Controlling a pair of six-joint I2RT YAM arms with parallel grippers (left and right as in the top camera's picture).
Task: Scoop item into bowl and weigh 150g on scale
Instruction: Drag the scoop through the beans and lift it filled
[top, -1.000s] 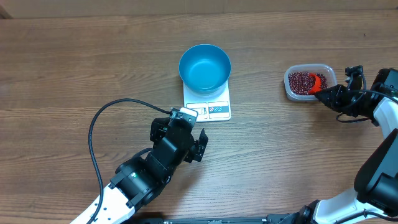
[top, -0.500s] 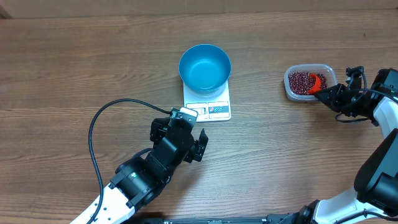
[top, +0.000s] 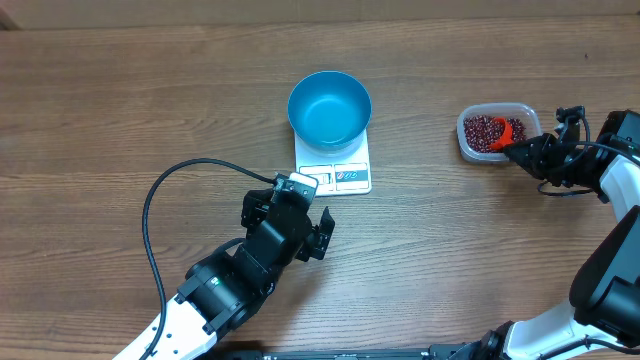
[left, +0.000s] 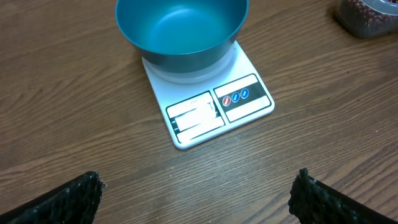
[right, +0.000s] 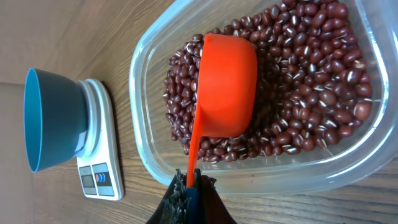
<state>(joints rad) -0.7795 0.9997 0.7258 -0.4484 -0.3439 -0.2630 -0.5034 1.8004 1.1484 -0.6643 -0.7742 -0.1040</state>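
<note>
The blue bowl stands empty on the white scale at the table's middle. Dark red-brown beans fill a clear tub at the right. My right gripper is shut on the blue-tipped handle of the orange scoop, just outside the tub's near wall. The scoop's cup rests on the beans, its smooth outer side facing the wrist camera. My left gripper hangs open over bare wood, in front of the scale and bowl, with nothing between its fingers.
A black cable loops over the table left of the left arm. The tub's rim lies between the right gripper and the beans. The bowl and scale show far off in the right wrist view.
The right gripper and scoop have shifted only slightly at the tub. The left arm has not moved.
</note>
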